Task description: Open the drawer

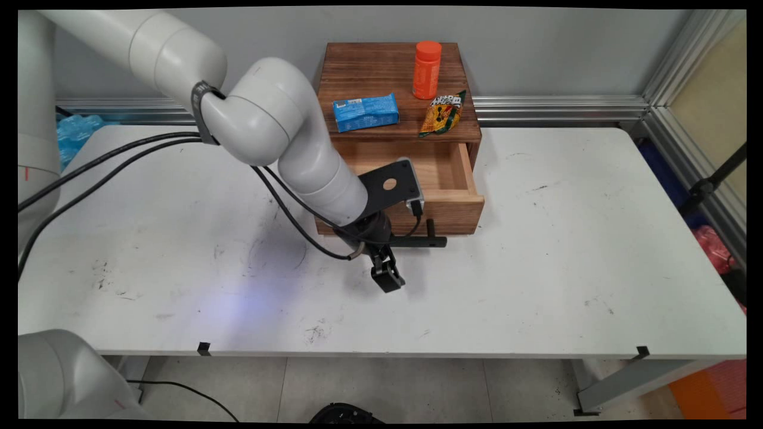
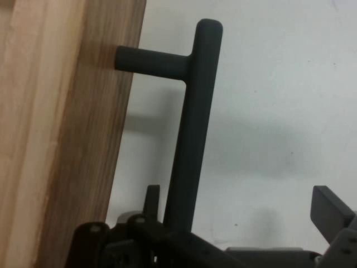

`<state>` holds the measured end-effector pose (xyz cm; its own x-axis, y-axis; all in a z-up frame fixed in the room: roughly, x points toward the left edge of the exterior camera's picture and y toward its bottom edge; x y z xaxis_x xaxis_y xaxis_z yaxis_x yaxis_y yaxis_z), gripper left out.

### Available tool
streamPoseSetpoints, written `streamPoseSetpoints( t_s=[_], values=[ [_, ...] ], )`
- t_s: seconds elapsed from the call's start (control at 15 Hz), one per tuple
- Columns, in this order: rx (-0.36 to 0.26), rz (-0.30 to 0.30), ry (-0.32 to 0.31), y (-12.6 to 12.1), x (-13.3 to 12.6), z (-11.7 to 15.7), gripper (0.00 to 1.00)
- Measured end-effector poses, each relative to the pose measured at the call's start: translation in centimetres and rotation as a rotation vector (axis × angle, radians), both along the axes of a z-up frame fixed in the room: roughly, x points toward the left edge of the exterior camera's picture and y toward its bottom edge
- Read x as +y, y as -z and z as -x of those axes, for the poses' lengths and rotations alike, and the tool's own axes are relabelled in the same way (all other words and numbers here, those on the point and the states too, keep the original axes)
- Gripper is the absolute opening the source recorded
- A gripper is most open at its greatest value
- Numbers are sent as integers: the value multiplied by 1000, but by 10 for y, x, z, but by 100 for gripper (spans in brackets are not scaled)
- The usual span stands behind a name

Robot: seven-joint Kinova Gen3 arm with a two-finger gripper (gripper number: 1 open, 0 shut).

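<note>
Main view: wooden cabinet [image 1: 396, 83] at the rear of the white worktop [image 1: 566, 238]; its drawer [image 1: 444, 179] is pulled out, with a black bar handle [image 1: 430, 241] on the front. On the cabinet top: blue packet [image 1: 365, 112], orange bottle [image 1: 427, 70], yellow-green snack bag [image 1: 443, 112]. The black tool [image 1: 387, 277] hangs low, just before the drawer front.

Hand view: tool [image 2: 240, 223] spread wide, gripping nothing; the handle [image 2: 192, 128] stands between the fingers [image 2: 332, 209].
</note>
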<state>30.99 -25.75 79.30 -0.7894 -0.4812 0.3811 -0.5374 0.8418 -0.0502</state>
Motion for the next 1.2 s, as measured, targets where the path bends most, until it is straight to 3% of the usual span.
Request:
streamPoseSetpoints(
  t_s=[1.2],
  values=[
    [-3,-4,-45,3,38,32,100]
  ],
)
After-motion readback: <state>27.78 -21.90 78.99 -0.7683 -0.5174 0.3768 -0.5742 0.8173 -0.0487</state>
